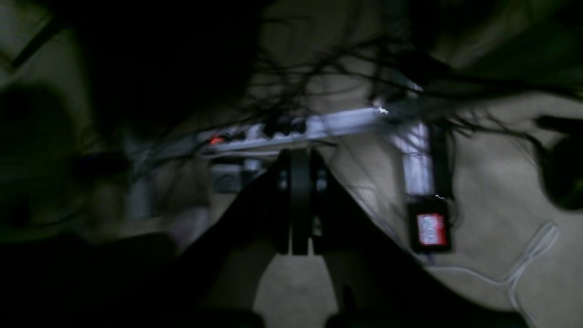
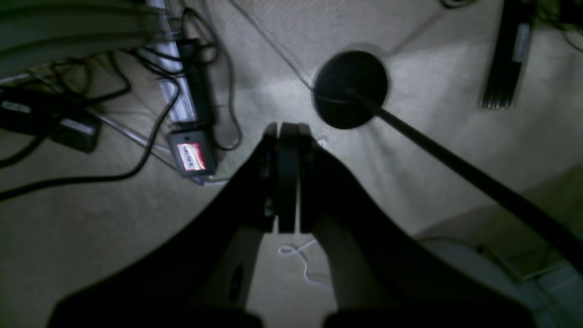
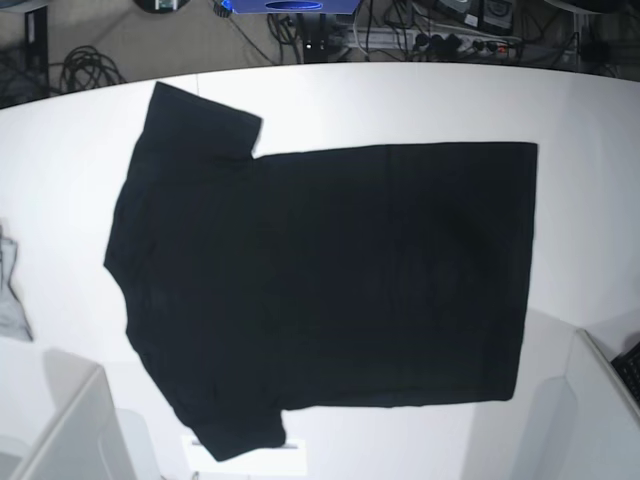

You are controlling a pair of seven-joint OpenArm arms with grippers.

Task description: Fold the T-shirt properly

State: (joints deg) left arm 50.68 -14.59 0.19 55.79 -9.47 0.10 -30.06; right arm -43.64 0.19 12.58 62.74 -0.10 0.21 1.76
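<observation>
we find the left hand (image 1: 299, 248) and right hand (image 2: 287, 228) closed, empty, off the surface (image 3: 420, 100); a one-layer pinch would drag the flat t-shirt (image 3: 330, 280) askew.

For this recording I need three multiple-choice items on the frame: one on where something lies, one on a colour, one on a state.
1. Where does the small grey cloth lie?
A. on the T-shirt
B. at the table's left edge in the base view
C. on the floor

2. What colour is the visible side of the T-shirt?
A. black
B. white
C. red

3. How does the T-shirt lie?
A. rolled up
B. folded in half
C. spread flat, both sleeves out

Answers: 1 B, it sits apart from the shirt on the white table. 2 A, plain black shows. 3 C, the whole outline shows unfolded.
</observation>
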